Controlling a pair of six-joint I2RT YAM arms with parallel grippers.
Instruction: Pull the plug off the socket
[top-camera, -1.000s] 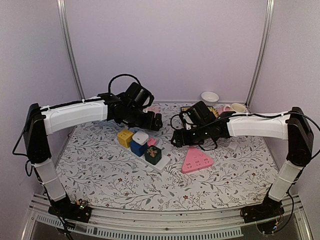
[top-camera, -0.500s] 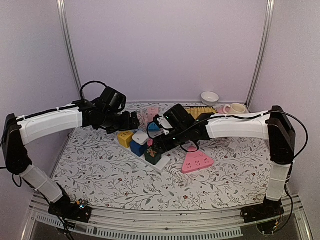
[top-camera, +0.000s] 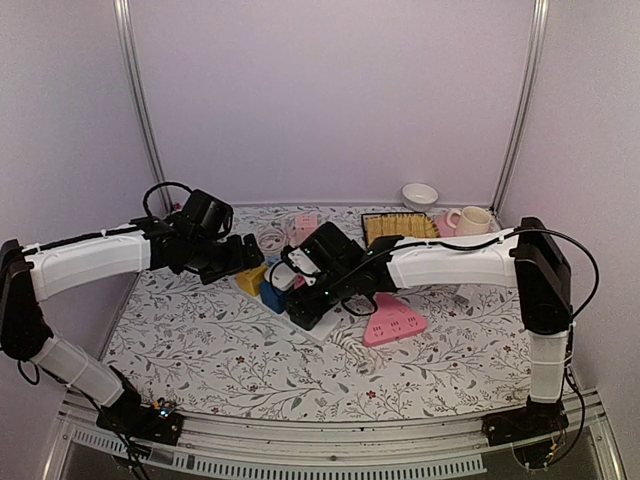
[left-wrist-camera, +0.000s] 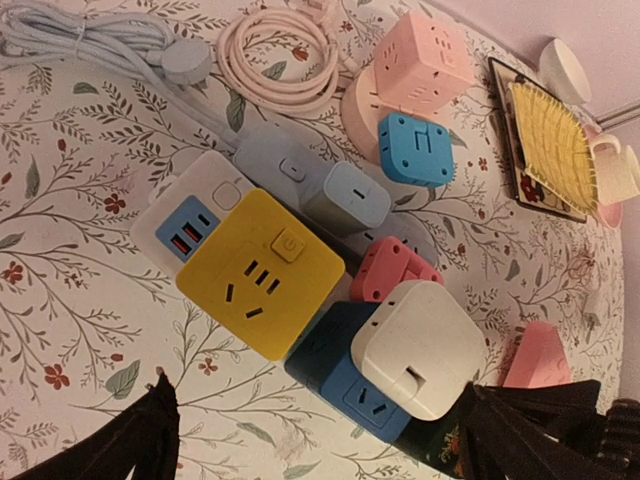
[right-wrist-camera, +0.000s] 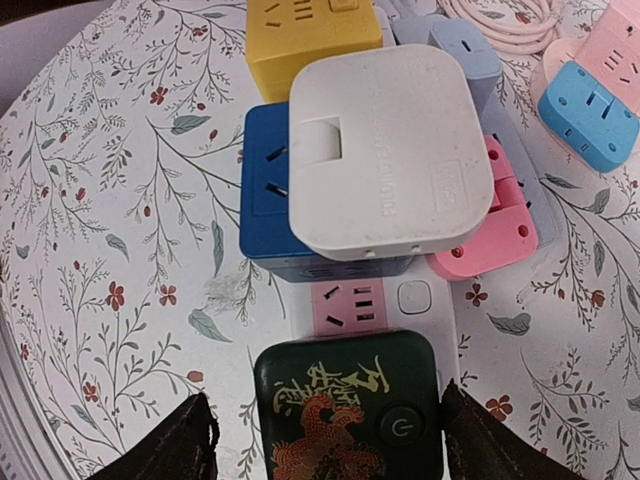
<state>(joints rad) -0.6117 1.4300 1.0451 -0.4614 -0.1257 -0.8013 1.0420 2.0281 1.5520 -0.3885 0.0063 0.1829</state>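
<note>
A white power strip (right-wrist-camera: 420, 295) lies on the floral table and carries several cube plugs: yellow (right-wrist-camera: 310, 35), blue (right-wrist-camera: 262, 200) with a white adapter (right-wrist-camera: 385, 150) on top, a pink plug (right-wrist-camera: 490, 230) and a dark green cube with a dragon print (right-wrist-camera: 345, 410). My right gripper (right-wrist-camera: 330, 445) is open, one finger on each side of the dark green cube, apart from it. In the top view it (top-camera: 305, 300) covers that cube. My left gripper (left-wrist-camera: 320, 440) is open and empty, hovering over the yellow cube (left-wrist-camera: 262, 270) and the blue cube (left-wrist-camera: 335, 372).
A pink triangular socket (top-camera: 392, 322) lies right of the strip. Behind are a pink cube (left-wrist-camera: 425, 60), a light blue plug (left-wrist-camera: 415, 150), coiled cables (left-wrist-camera: 285, 50), a tray of yellow material (top-camera: 400, 227), a cup (top-camera: 476, 217) and a bowl (top-camera: 420, 193).
My right gripper moved left from beside the pink triangle to over the dark green cube. My left arm swung left and lowered toward the yellow cube.
</note>
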